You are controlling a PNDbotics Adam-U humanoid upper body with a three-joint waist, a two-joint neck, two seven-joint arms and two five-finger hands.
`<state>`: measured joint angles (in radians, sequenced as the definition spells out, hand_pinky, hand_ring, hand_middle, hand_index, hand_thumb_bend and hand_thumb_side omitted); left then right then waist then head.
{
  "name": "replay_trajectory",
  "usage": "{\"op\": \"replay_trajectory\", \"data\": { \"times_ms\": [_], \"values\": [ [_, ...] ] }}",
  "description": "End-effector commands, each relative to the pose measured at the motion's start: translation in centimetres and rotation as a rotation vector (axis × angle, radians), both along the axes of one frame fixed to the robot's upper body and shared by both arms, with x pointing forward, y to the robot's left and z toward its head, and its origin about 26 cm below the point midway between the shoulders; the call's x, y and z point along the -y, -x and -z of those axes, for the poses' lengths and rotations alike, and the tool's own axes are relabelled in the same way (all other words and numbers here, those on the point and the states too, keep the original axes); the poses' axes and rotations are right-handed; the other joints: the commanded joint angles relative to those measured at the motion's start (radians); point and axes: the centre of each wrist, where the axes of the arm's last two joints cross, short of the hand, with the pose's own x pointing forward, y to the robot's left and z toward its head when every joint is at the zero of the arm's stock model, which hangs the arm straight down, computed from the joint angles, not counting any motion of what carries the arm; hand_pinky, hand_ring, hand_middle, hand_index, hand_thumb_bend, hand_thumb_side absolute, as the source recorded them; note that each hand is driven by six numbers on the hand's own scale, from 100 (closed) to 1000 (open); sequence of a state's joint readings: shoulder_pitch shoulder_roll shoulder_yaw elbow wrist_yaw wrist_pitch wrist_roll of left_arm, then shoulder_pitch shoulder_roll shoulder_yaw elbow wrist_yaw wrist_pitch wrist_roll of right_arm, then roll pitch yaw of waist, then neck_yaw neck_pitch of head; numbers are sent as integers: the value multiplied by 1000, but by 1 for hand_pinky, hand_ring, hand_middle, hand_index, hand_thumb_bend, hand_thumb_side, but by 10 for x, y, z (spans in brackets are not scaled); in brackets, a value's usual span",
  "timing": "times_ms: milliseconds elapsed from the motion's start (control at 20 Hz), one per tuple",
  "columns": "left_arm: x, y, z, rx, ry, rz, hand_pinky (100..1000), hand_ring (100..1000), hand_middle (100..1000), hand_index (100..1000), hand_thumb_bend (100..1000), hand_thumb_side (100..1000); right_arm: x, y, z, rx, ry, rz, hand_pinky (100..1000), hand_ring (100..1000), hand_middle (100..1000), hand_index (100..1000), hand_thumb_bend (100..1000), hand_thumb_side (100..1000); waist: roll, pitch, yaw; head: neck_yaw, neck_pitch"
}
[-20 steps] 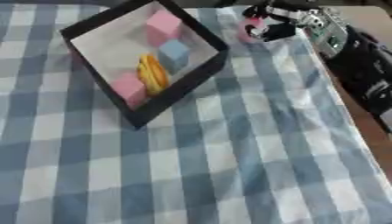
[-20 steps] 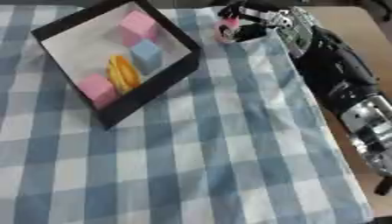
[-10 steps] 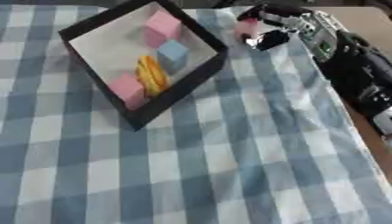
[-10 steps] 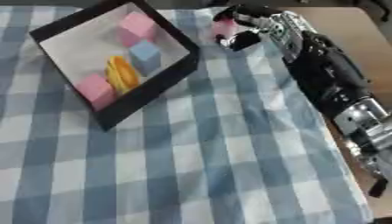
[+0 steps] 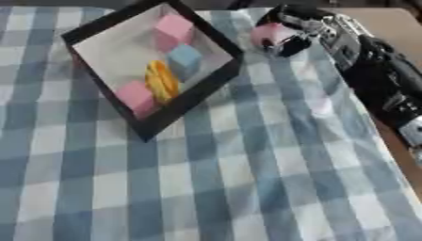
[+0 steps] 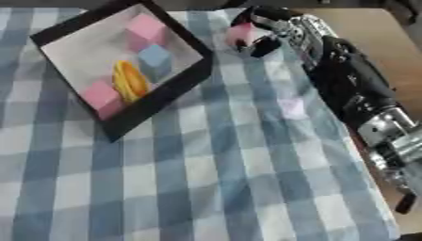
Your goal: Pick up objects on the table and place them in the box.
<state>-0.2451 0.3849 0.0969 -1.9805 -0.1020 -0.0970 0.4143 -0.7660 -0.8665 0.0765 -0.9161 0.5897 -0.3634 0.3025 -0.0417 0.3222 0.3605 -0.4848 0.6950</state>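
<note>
The right hand (image 5: 290,29) reached in at the far right, its fingers curled round a pink object (image 5: 270,34), just right of the black box (image 5: 191,100). The box held two pink blocks (image 5: 175,28), a blue block (image 5: 184,56) and a yellow item (image 5: 161,80). No writing was readable on the checked cloth (image 5: 231,179).

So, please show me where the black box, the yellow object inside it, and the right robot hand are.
black box (image 5: 191,99): left eye view, on its near right wall.
yellow object (image 5: 161,80): left eye view, on its middle.
right robot hand (image 6: 276,28): right eye view, on the palm.
</note>
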Motion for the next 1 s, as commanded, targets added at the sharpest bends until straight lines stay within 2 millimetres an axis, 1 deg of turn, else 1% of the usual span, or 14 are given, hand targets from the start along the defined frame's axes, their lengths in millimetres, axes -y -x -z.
{"op": "replay_trajectory", "data": {
  "times_ms": [50, 250, 350, 650, 700, 750, 1000],
  "values": [
    [0, 3, -7, 23, -19, 5, 920, 741, 677, 884, 100, 663, 2, 2, -16, 39, -9, 6, 835, 780, 716, 771, 100, 214, 15, -5, -2, 1, -9],
    [0, 3, -6, 21, -20, 4, 919, 741, 677, 884, 100, 664, 1, 2, -19, 59, -25, 6, 812, 745, 668, 725, 100, 206, 14, -8, -4, 1, -9],
    [0, 3, -6, 21, -20, 5, 919, 741, 678, 884, 100, 664, -1, 2, -20, 85, -24, 0, 796, 716, 637, 699, 100, 186, 14, -8, -4, 1, -9],
    [0, 3, -6, 21, -23, 6, 918, 743, 678, 884, 100, 663, -5, 2, -22, 143, -34, -25, 781, 681, 608, 668, 100, 169, 13, -13, -6, 1, -3],
    [0, 3, -6, 20, -23, 7, 918, 743, 678, 884, 100, 663, -5, 2, -22, 148, -35, -29, 780, 681, 607, 667, 100, 209, 13, -14, -6, 1, -1],
    [0, 3, -6, 19, -24, 7, 919, 744, 678, 884, 100, 664, -6, 2, -23, 153, -37, -34, 779, 680, 605, 665, 100, 168, 13, -15, -7, 2, 0],
    [-1, 4, -5, 15, -28, 4, 921, 745, 678, 883, 100, 663, -10, 2, -34, 193, -48, -54, 777, 667, 594, 654, 100, 160, 12, -25, -15, 9, 14]
  ]
}}
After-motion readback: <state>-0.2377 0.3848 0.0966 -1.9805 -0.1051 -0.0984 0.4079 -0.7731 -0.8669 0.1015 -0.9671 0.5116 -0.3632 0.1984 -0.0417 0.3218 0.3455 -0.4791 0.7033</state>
